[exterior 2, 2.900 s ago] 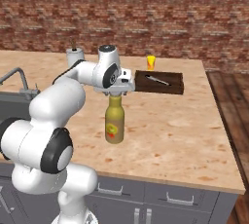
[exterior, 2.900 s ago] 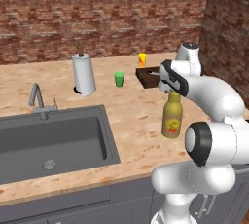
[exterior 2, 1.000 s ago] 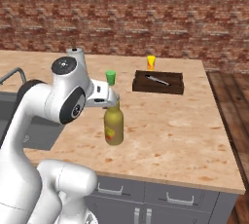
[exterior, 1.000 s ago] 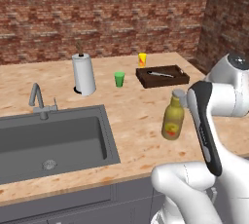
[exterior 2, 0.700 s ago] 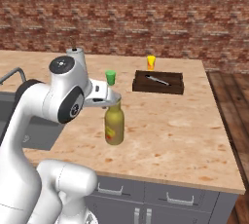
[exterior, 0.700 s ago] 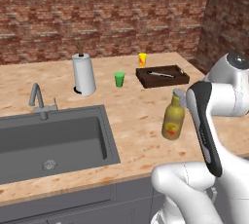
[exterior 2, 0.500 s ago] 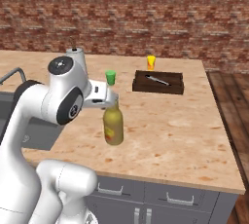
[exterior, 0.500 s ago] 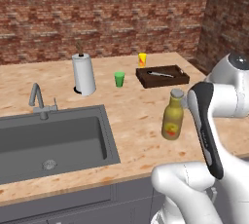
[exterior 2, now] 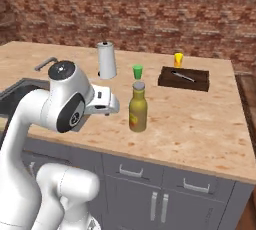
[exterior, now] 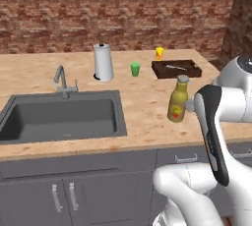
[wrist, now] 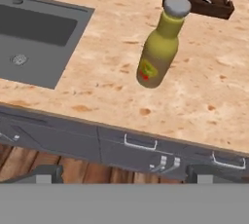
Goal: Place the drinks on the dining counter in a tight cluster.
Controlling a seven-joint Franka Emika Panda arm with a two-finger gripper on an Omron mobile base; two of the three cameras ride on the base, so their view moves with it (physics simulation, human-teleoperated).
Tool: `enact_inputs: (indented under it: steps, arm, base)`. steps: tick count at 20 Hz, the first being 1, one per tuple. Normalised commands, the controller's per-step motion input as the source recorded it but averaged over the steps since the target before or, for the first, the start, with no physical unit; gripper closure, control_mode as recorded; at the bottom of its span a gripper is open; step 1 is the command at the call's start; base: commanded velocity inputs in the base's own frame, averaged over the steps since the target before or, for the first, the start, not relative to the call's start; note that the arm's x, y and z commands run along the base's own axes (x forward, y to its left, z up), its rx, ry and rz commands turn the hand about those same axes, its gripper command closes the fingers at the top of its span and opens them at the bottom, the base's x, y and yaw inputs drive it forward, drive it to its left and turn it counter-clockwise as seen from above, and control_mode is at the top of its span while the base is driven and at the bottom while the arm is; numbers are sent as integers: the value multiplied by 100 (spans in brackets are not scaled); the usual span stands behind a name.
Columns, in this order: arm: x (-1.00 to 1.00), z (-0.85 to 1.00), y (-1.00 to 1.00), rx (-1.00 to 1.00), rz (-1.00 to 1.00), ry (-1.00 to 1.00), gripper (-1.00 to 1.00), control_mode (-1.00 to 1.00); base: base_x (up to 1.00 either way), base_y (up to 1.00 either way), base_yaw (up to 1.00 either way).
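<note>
- The yellow-olive bottle (exterior: 177,100) stands upright on the speckled tabletop (exterior: 142,107), to the right of the steel sink (exterior: 61,117) and nearer the front edge than the other small things.
- It has a grey cap and a red-yellow label, and nothing touches it.
- The claw (wrist: 124,173) is pulled back from the tabletop, out over the cabinet fronts and the wooden floor; its two dark tips sit far apart at the bottom of the hand view, with nothing between them.
- In the hand view the bottle sits well ahead of the tips, clear of both.
- Behind the bottle lies a dark tray (exterior 2: 183,78) holding a slim metal utensil whose kind I cannot tell.
- A small yellow-orange cup (exterior 2: 178,59) stands just behind the tray.
- A small green cup (exterior: 135,69) stands left of the tray, near a white paper-towel roll (exterior: 103,62).
- The faucet (exterior: 62,80) rises at the sink's back rim.
- A brick wall (exterior: 118,11) closes the scene behind.
</note>
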Motion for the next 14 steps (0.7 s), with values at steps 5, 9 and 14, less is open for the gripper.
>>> enact_inputs:
  steps: [5,9,14]
  arm:
    - [0,0,0,0,0,0,-100,100]
    - [0,0,0,0,0,0,-100,100]
    - [0,0,0,0,0,0,-100,100]
  base:
    - [-26,17,82]
    - [-12,36,91]
    - [0,36,97]
